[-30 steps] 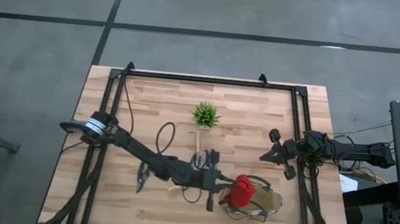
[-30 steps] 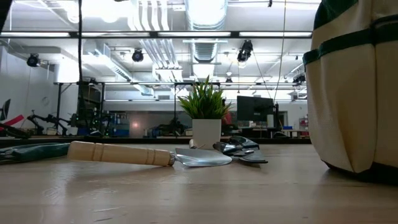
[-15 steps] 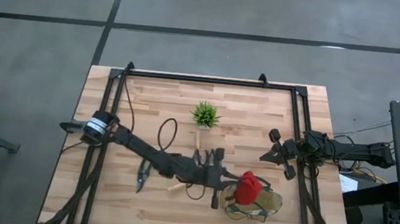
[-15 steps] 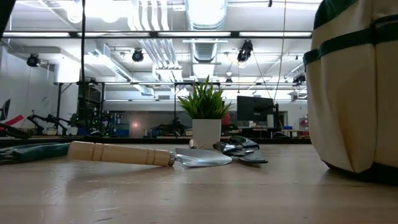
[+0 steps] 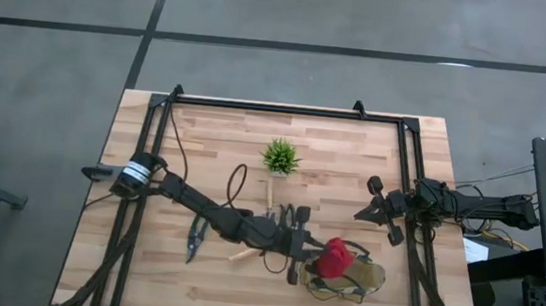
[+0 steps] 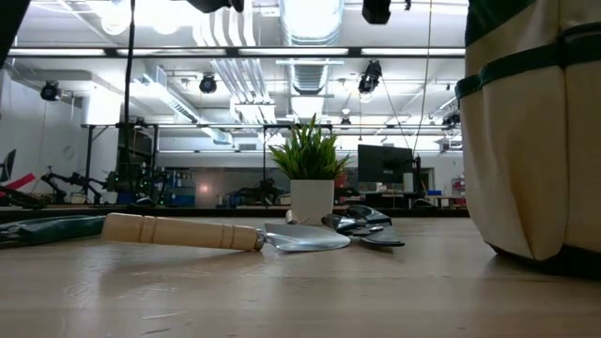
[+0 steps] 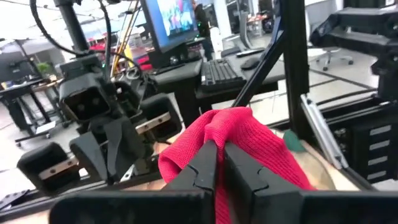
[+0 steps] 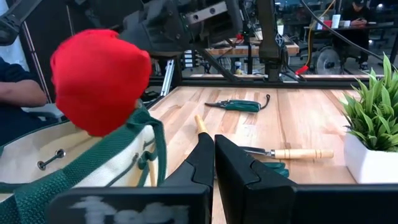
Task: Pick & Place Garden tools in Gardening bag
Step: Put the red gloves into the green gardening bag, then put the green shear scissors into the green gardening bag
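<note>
Left hand (image 5: 315, 259) pinches the red glove (image 5: 333, 258) over the gardening bag (image 5: 366, 279); right hand (image 5: 364, 210), at three o'clock, pressed together; shears (image 5: 193, 238) and trowel (image 6: 222, 233) remain on worktop (image 5: 215, 127).

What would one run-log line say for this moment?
left gripper: shut on red glove, over bag | right gripper: shut, waiting at table's right | trowel: on table

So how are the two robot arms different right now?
The left gripper reaches across the table and holds the red glove over the gardening bag. The right gripper holds nothing and waits near the table's right edge, away from the bag. Both are dark, two-fingered, with fingers together.
</note>
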Available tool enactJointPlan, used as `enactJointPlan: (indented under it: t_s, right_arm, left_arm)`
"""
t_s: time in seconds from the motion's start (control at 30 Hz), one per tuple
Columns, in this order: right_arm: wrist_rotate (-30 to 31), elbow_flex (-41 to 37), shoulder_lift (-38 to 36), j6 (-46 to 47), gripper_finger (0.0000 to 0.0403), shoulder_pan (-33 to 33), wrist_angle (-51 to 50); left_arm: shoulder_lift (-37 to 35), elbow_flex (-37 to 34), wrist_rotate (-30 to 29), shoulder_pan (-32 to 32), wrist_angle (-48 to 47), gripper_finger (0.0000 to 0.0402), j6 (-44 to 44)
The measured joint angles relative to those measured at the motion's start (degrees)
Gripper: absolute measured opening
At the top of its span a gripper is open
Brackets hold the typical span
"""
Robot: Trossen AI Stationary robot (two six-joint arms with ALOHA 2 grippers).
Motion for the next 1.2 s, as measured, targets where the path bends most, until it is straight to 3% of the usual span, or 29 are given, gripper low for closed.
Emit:
enactJointPlan:
  t_s: [0.17, 0.63, 1.03, 1.2]
  right_arm:
    - [0.00, -0.02, 0.00, -0.01, 0.0008, 0.00, 0.00]
    - [0.00, -0.01, 0.00, 0.01, 0.0008, 0.00, 0.00]
    - [0.00, -0.01, 0.00, 0.01, 0.0008, 0.00, 0.00]
    - [0.00, 0.00, -0.03, 0.00, 0.0008, 0.00, -0.01]
  left_arm:
    - [0.00, 0.00, 2.78, 0.27, -0.56, 0.0059, 0.31]
    - [-0.31, 0.02, 1.96, 0.22, -3.37, 0.0185, -1.84]
    - [-9.77, 0.02, 1.75, -3.04, -33.99, 0.0182, -7.70]
    - [-12.63, 0.00, -2.57, -4.65, -44.50, 0.0175, -14.06]
